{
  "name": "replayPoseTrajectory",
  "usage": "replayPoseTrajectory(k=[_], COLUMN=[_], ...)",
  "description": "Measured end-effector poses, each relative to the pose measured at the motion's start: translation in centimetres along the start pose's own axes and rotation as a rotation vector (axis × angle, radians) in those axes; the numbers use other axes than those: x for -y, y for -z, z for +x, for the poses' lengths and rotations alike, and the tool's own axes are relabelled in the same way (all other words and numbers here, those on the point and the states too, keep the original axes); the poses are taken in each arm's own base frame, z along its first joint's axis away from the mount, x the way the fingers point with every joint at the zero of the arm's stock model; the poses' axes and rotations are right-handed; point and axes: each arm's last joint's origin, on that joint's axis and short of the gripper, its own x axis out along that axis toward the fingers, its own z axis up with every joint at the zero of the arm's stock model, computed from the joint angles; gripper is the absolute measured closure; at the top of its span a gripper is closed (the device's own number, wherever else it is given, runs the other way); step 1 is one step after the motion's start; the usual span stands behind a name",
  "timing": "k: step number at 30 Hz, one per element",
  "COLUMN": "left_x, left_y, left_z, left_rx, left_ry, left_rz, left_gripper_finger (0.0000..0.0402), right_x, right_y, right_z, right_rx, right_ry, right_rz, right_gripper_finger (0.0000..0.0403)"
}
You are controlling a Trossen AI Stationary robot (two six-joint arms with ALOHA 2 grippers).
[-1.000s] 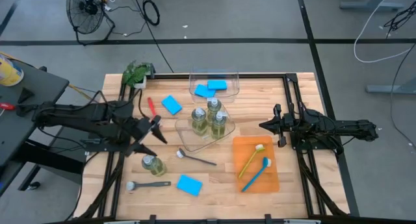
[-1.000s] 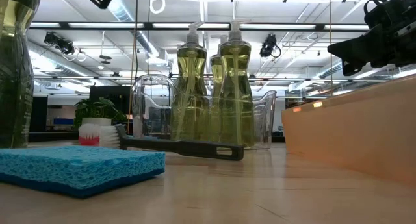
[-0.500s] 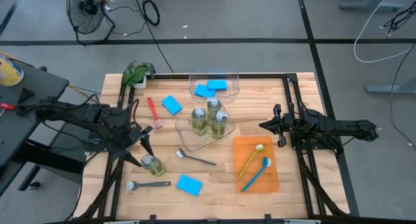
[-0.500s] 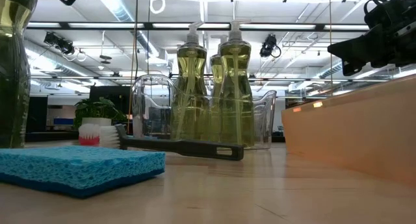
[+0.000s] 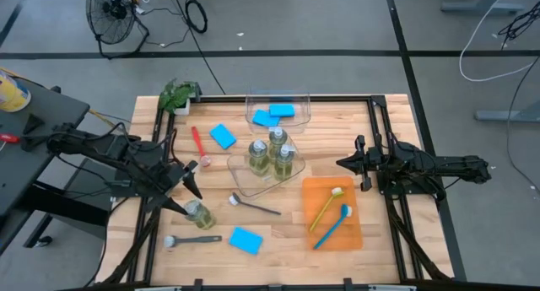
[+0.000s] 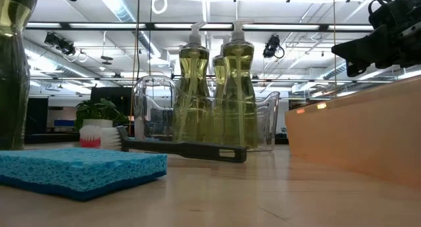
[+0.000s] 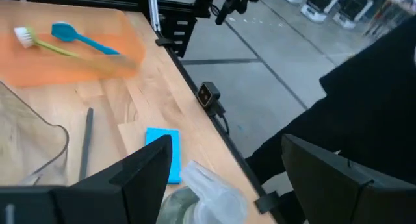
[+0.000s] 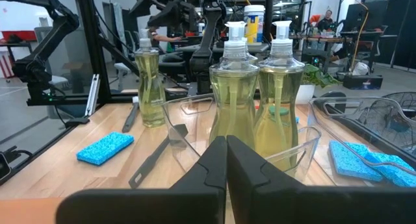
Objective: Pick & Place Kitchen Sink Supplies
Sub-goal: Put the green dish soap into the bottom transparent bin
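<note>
On your far left, your left gripper (image 5: pixel 191 198) hangs over the front-left part of the table (image 5: pixel 278 240), its fingers (image 7: pixel 140 175) spread wide on either side of the lone pump bottle (image 5: pixel 199 214), which stands upright on the wood just below them; the left wrist view shows the bottle's pump head between the fingers, but you cannot tell whether they touch it. In front of that bottle lies the dark grey brush (image 5: pixel 192 239), and just to its right a blue sponge (image 5: pixel 245 239). Further back on the left you have the plant (image 5: pixel 176 94) at the corner, the red brush (image 5: pixel 197 144) and another blue sponge (image 5: pixel 223 136) lying flat. A second dark brush (image 5: pixel 256 207) lies near the middle, in front of the clear bin (image 5: pixel 268 175) that holds three more pump bottles (image 5: pixel 272 154) upright. Behind it, the rear clear bin (image 5: pixel 278 107) holds two blue sponges (image 5: pixel 275 114). To the right, the orange tray (image 5: pixel 332 213) carries the yellow-green brush (image 5: pixel 326 207) and the blue brush (image 5: pixel 332 226), lying side by side. On your far right, the right gripper (image 5: pixel 342 164) waits above the table's right edge with its fingers (image 8: pixel 224 169) pressed together and nothing between them.
</note>
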Motion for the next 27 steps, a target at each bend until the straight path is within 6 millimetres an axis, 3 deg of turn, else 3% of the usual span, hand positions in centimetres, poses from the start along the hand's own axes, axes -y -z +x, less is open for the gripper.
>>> replayPoseTrajectory(k=[9,21,27], left_x=[0.4,0.4,0.8], left_y=[-0.3,0.8,0.8], left_z=[-1.1,-0.6,0.0], left_rx=[-0.063,-0.147,-0.16], left_ry=[-0.063,-0.204,-0.187], left_rz=[-0.118,-0.288,-0.312], left_gripper_finger=[0.0106,0.0106,0.0106], right_x=[0.0,0.0,0.0], right_y=[0.0,0.0,0.0], right_z=[0.0,0.0,0.0], right_rx=[0.0,0.0,0.0], right_ry=[0.0,0.0,0.0], right_rz=[0.0,0.0,0.0], right_gripper_finger=[0.0396,0.0396,0.0396])
